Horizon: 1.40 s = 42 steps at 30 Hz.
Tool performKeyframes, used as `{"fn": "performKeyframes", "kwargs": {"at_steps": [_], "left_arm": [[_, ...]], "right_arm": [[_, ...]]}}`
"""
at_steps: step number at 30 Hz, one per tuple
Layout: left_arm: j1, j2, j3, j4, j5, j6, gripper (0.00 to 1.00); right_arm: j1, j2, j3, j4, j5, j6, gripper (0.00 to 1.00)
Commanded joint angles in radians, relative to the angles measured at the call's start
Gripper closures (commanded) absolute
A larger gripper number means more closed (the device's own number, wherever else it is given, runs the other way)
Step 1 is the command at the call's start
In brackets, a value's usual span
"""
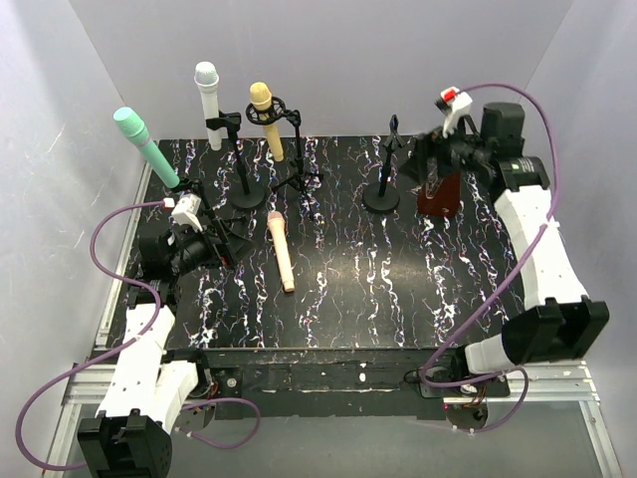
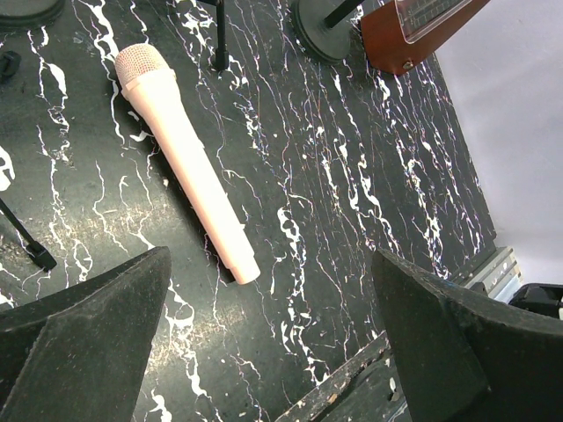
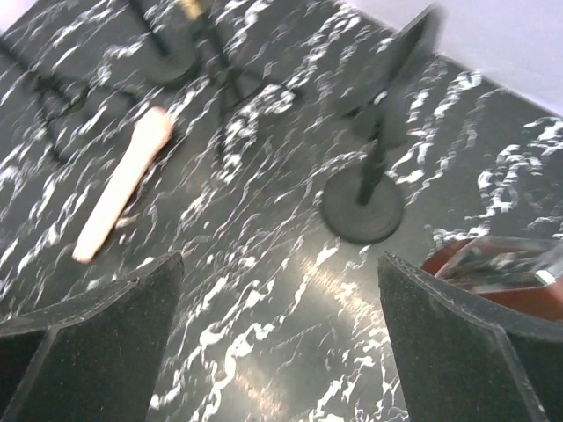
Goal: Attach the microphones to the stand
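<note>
A peach-pink microphone (image 1: 281,251) lies flat on the black marbled table, head to the back; it also shows in the left wrist view (image 2: 185,163) and, blurred, in the right wrist view (image 3: 121,195). The mint green microphone (image 1: 145,145), the white microphone (image 1: 208,102) and the yellow microphone (image 1: 266,119) each sit in a stand. An empty stand (image 1: 382,184) with a round base (image 3: 362,207) stands at the back right. My left gripper (image 1: 225,249) (image 2: 273,352) is open and empty, left of the pink microphone's tail. My right gripper (image 1: 430,164) (image 3: 277,343) is open and empty near the empty stand.
A brown wedge-shaped metronome (image 1: 439,191) stands at the back right beside my right gripper, also seen in the left wrist view (image 2: 413,31). A tripod's legs (image 1: 298,180) spread under the yellow microphone. The table's near edge (image 1: 328,351) runs in front; white walls close in on three sides.
</note>
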<state>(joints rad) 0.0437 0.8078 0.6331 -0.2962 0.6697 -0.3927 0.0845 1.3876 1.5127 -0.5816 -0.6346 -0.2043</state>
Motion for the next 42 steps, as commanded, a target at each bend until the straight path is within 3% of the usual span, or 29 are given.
{"fn": "performKeyframes", "kwargs": {"at_steps": [1,6,10,16,23,26,31,36,40,42], "left_arm": [[-0.002,-0.006,0.008,-0.015,0.001,0.012,0.02],[-0.002,-0.002,0.008,-0.020,-0.007,0.009,0.02],[-0.001,-0.002,0.010,-0.024,-0.015,0.014,0.02],[-0.002,0.007,0.011,-0.023,-0.018,0.018,0.02],[-0.002,0.004,0.010,-0.021,-0.018,0.021,0.02],[-0.002,0.005,0.010,-0.020,-0.018,0.022,0.02],[-0.002,-0.004,0.008,-0.020,-0.018,0.023,0.02],[-0.002,-0.004,0.010,-0.020,-0.021,0.025,0.02],[-0.002,-0.009,0.010,-0.020,-0.018,0.025,0.02],[-0.002,-0.012,0.010,-0.020,-0.018,0.025,0.02]], "right_arm": [[0.113,0.112,0.205,0.143,0.462,0.245,0.02],[0.156,0.246,0.326,0.183,0.613,0.379,0.03],[0.162,0.324,0.369,0.222,0.684,0.437,0.14],[0.187,0.404,0.411,0.261,0.693,0.381,0.33],[0.210,0.444,0.400,0.290,0.740,0.344,0.35],[0.215,0.471,0.412,0.292,0.753,0.324,0.44],[0.225,0.479,0.408,0.307,0.728,0.249,0.64],[0.230,0.430,0.402,0.305,0.673,0.210,0.93],[0.230,0.340,0.356,0.290,0.567,0.209,0.99],[0.228,0.283,0.317,0.270,0.430,0.177,0.99]]}}
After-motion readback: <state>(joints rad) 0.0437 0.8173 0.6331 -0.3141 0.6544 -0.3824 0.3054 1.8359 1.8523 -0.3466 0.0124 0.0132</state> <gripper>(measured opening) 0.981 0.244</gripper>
